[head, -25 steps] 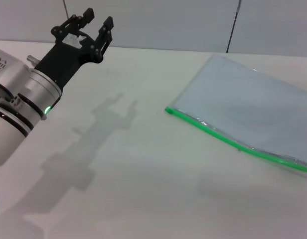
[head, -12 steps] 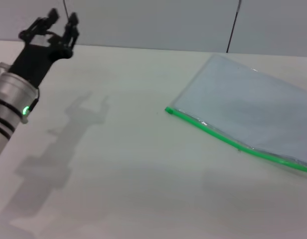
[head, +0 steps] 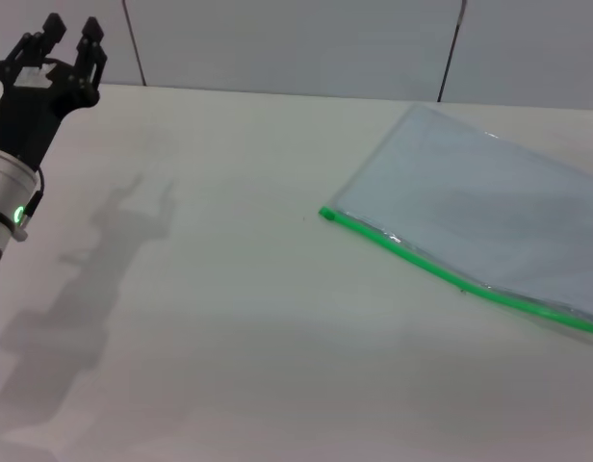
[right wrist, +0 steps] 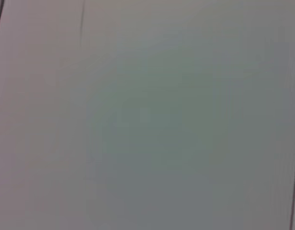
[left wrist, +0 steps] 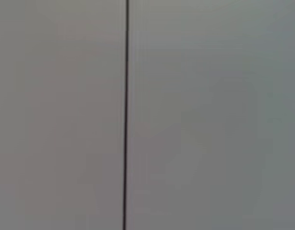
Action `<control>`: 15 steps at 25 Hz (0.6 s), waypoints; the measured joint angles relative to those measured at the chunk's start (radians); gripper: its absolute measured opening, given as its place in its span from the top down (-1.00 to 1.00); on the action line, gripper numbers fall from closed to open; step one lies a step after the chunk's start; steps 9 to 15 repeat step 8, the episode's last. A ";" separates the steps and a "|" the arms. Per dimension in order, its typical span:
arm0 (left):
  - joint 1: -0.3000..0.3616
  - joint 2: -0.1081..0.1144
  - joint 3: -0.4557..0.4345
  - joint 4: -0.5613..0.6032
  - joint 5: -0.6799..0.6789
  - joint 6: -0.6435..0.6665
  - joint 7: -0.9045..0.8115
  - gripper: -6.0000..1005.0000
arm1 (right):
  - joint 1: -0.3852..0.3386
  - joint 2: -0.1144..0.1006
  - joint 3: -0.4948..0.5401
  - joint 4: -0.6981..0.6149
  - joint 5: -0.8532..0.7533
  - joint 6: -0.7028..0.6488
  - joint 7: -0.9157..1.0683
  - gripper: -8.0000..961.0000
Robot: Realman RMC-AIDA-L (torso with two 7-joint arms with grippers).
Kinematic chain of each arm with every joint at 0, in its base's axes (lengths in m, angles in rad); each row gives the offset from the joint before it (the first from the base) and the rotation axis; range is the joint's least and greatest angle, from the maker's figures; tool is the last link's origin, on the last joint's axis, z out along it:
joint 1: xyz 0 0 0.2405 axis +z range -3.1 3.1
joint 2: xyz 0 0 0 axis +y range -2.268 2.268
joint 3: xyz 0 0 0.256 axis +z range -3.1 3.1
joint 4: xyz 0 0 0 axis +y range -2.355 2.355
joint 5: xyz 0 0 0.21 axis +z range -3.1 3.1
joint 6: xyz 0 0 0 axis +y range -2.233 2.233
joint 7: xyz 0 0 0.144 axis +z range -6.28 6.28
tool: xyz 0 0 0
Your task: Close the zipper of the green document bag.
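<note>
The green document bag [head: 479, 217] lies flat on the white table at the right in the head view, a pale blue-grey pouch. Its zipper [head: 441, 267] runs as a bright green strip along the bag's near long edge, ending at a small green end piece [head: 326, 214]. My left gripper [head: 70, 31] is raised at the far left, well away from the bag, open with nothing between its fingers. The right gripper is out of view. Both wrist views show only grey wall panels.
The white table [head: 229, 318] stretches between the left arm and the bag. Grey wall panels [head: 287, 43] with dark seams stand behind the table's far edge.
My left arm has swung leftward and away from the bag, toward the picture's edge. The bag has not moved.
</note>
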 joint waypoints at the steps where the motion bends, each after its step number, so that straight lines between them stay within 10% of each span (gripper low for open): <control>1: 0.000 0.000 -0.001 0.005 0.000 -0.005 0.000 0.12 | 0.002 0.000 0.000 0.002 0.000 -0.002 0.000 0.02; 15: -0.010 0.001 -0.002 0.044 -0.001 -0.034 0.001 0.12 | 0.011 0.001 -0.002 0.030 0.000 -0.050 0.029 0.02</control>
